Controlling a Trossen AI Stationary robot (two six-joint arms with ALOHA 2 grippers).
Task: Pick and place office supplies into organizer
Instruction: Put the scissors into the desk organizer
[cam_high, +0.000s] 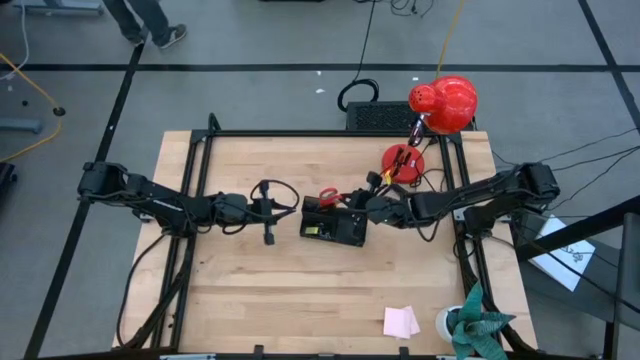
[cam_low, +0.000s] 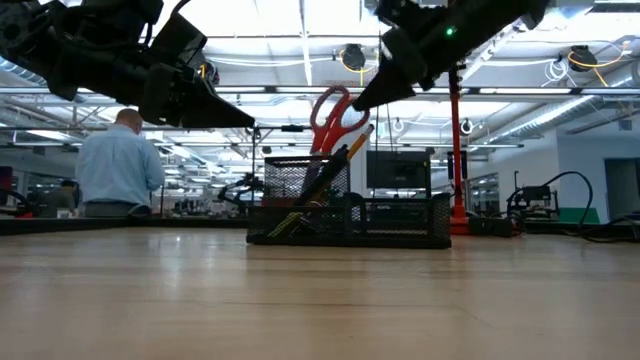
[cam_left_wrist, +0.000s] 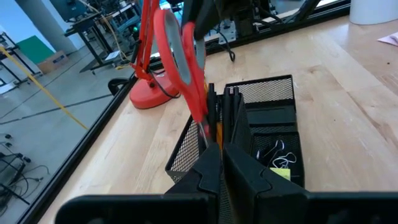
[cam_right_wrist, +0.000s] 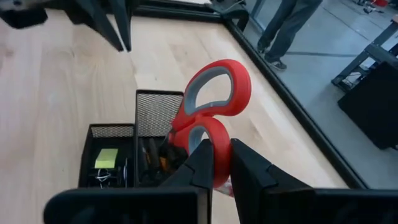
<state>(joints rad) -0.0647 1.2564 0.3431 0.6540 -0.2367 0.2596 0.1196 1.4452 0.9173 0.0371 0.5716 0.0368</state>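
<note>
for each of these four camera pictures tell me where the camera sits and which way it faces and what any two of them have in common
High view: above the table, facing straight down; both arms, left gripper and right gripper either side of the organizer.
Low view: at tabletop height, facing level across at the organizer; both arms overhead.
Left wrist view: on the left wrist, facing the scissors; own shut fingers.
Right wrist view: on the right wrist, facing the scissors; own shut fingers.
Shared: both wrist views see the scissors standing in the organizer.

My closed claw (cam_right_wrist: 219, 163) hovers by the red scissors (cam_right_wrist: 211, 115) standing upright in the black mesh organizer (cam_right_wrist: 112, 132).
</note>
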